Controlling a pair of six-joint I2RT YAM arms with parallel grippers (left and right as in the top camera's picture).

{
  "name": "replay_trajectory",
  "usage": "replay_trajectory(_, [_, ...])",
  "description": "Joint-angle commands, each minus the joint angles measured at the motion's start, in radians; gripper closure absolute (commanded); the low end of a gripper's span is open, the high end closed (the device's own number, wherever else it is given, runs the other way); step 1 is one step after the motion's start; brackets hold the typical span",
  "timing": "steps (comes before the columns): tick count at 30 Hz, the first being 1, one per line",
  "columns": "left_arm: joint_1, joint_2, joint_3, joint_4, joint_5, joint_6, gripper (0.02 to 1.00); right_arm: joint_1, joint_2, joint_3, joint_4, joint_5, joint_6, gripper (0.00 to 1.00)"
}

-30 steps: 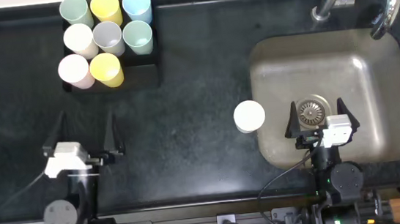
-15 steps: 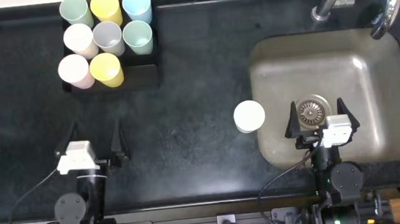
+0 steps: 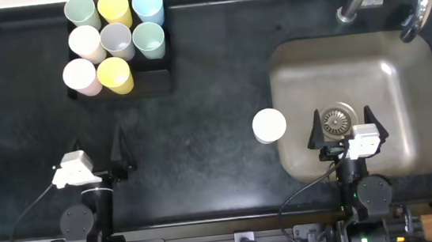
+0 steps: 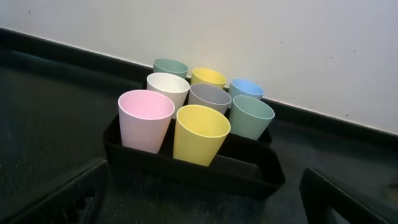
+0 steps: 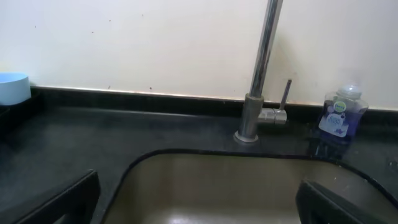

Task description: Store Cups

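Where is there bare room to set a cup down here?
Bare counter runs between the tray and the sink, and left of the tray. The tray is crowded: one corner free beside the nearer yellow cup. The lone white cup crowds the sink's left rim.

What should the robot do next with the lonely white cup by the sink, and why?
Probably swing the right gripper sideways to the white cup. That gripper is open and the nearer one, the cup sits alone on the counter, and the tray has one free corner.
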Motion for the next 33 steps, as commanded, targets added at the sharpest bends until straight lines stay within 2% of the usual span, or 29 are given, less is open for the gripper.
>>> replay_trajectory(1, [-0.011,-0.012,-0.002,0.006,-0.013,0.013,0.02,0.0,-0.006,-0.014,0.006,-0.007,0.004,0.005])
replay_trajectory(8, [-0.044,-0.012,-0.002,0.004,0.062,0.143,0.02,0.0,-0.006,-0.014,0.006,-0.007,0.004,0.003])
replay_trajectory(13, [-0.049,-0.012,-0.002,-0.032,0.083,0.219,0.02,0.0,-0.006,-0.014,0.006,-0.007,0.004,0.003])
replay_trajectory(33, [-0.049,-0.012,-0.002,-0.06,0.105,0.215,0.02,0.0,-0.006,-0.014,0.006,-0.007,0.004,0.003])
